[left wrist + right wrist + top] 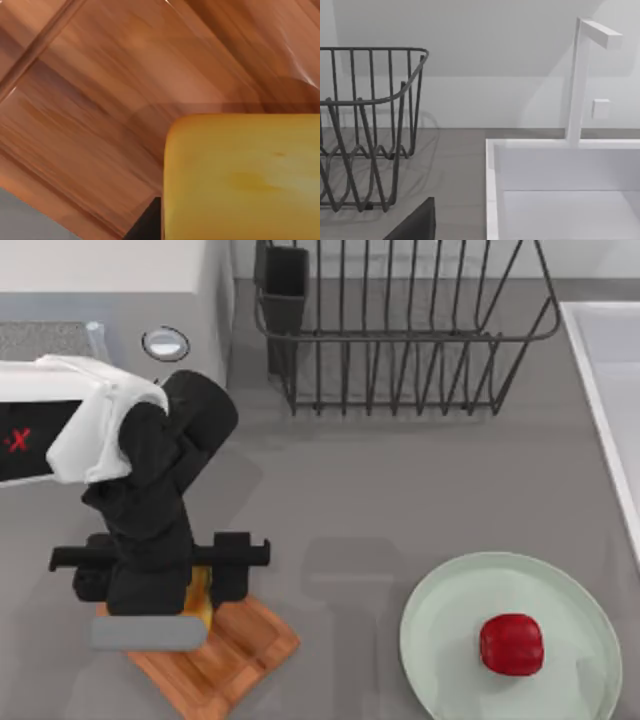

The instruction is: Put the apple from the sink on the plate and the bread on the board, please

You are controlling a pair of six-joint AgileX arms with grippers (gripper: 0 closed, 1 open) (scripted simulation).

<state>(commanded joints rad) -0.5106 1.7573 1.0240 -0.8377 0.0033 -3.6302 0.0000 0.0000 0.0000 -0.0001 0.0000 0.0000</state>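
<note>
Bread (202, 592) sits low at the frame's left on the board (235, 655), our left gripper (165, 585) over it (grip: we cannot tell); apple (511, 644) rests on the plate (440, 640), lower right.

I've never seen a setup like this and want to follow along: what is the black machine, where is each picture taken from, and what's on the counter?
The black machine is the left arm of a two-armed AgileX robot. The top view looks down on the counter. The left gripper is low over the wooden board, with the yellow bread between its fingers. The left wrist view, taken from that arm, shows the bread close above the board. The apple already sits on the green plate. The right wrist view, from the other arm, faces the sink and a wire dish rack.
</note>
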